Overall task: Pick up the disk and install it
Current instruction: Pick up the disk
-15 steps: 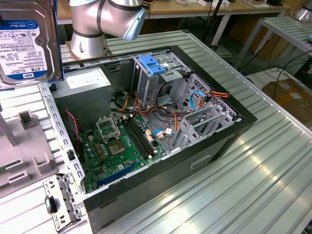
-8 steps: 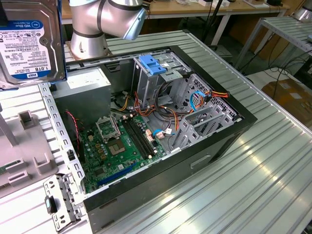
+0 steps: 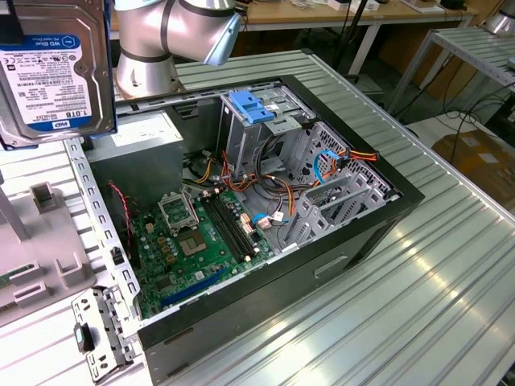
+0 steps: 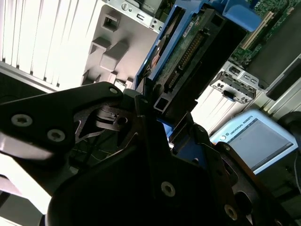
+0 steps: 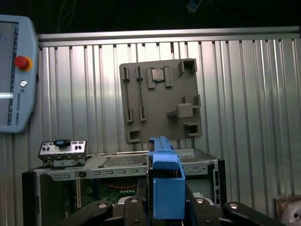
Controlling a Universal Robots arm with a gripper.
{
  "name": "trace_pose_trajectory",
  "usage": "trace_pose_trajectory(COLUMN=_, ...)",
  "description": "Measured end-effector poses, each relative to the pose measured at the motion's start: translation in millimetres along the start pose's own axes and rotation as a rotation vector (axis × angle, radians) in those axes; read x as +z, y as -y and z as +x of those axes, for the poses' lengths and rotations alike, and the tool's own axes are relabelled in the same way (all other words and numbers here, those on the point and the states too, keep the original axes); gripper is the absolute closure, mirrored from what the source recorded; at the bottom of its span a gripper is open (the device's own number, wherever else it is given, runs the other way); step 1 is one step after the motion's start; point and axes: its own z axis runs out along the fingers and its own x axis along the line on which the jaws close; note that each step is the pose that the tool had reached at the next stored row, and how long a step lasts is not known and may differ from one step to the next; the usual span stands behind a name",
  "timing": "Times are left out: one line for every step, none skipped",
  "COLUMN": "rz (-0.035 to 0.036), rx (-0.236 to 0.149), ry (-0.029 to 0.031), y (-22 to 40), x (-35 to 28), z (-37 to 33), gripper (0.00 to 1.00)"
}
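Holding the disk up high, the gripper is clamped on it. In the second wrist view its black fingers pinch one end of the disk, and in the first wrist view a blue rail sticks out between them. In the exterior view the disk hangs at the exterior view's left, label to the cam, above the open PC case and not touching it.

Step in hand, I think: the carry over to the case. To do it well: keep the squeeze firm, keep the disk straight, go slow, and steer clear of the case wall & the loose wires by the drive cage w/ its blue handle. A bump could twist the disk in the grip.

The tabletop is ribbed silver metal, flat and hard. A grey tray lies near the case, and a teach pendant is off to the side. A green motherboard sits inside the case. More tables & cords are in the back of the room.
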Motion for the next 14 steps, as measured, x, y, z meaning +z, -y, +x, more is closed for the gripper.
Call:
trace_pose_trajectory(rz=0.0, rx=0.0, ry=-0.0001, y=0.5, x=0.0, z=0.2, gripper=0.63)
trace_pose_trajectory(rz=0.0, rx=0.0, ry=0.0, y=1.0, x=0.0, z=0.4, gripper=0.63)
trace_pose_trajectory(rz=0.0, rx=0.0, ry=0.0, y=1.6, x=-0.1, z=0.6, gripper=0.63)
trace_pose_trajectory(rz=0.0, rx=0.0, ry=0.0, y=2.1, x=-0.1, z=0.8, gripper=0.63)
trace_pose_trajectory(rz=-0.0001, rx=0.0, ry=0.0, y=2.6, x=-0.1, z=1.0, gripper=0.63)
trace_pose_trajectory(rz=-0.0002, rx=0.0, ry=0.0, y=7.7, x=-0.3, z=2.9, gripper=0.63)
trace_pose_trajectory(rz=-0.0004, rx=0.0, ry=0.0, y=12.6, x=-0.5, z=5.1, gripper=0.63)
trace_pose_trajectory(rz=-0.0012, rx=0.0, ry=-0.0001, y=21.4, x=-0.8, z=7.9, gripper=0.63)
trace_pose_trajectory(rz=-0.0019, rx=0.0, ry=-0.0001, y=26.3, x=-0.9, z=9.0, gripper=0.63)
trace_pose_trajectory(rz=-0.002, rx=0.0, ry=-0.0001, y=27.2, x=-0.9, z=9.1, gripper=0.63)
trace_pose_trajectory(rz=-0.0022, rx=0.0, ry=-0.0002, y=28.9, x=-1.0, z=9.3, gripper=0.63)
trace_pose_trajectory(rz=-0.0023, rx=0.0, ry=-0.0001, y=30.3, x=-1.0, z=9.6, gripper=0.63)
trace_pose_trajectory(rz=-0.0023, rx=0.0, ry=-0.0001, y=30.9, x=-1.0, z=9.7, gripper=0.63)
trace_pose_trajectory(rz=-0.0025, rx=0.0, ry=-0.0002, y=31.6, x=-1.1, z=9.9, gripper=0.63)
